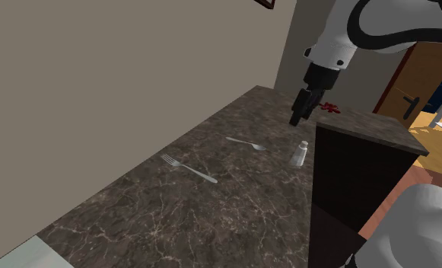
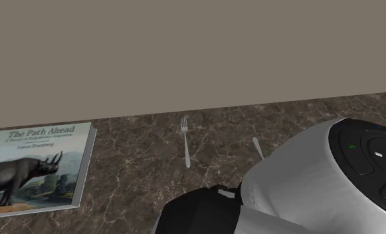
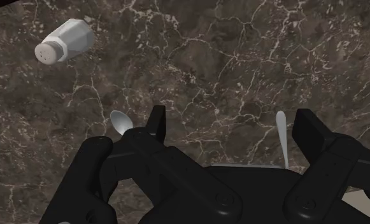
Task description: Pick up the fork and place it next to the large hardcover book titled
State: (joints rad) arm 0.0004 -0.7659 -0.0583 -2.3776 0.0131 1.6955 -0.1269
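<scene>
Above the marble counter [image 1: 135,205], the pincer [image 1: 296,119] hangs with fingers [image 3: 311,130] spread, holding nothing, well apart from the fork [image 1: 189,169].

Counter [image 1: 173,221] with fork [image 1: 189,169], spoon [image 1: 246,143], shaker [image 1: 300,152], book [image 2: 35,166]

Title on book [image 2: 38,169]: "The Path Ahead"; subtitle illegible. On arm [image 1: 398,30]: letters "FR".

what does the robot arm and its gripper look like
White glossy arm with rounded shells, dark joints and partial lettering reading FR. One link has a dark round cap with small green and white marks. The two-finger gripper is all black and angular.
</scene>
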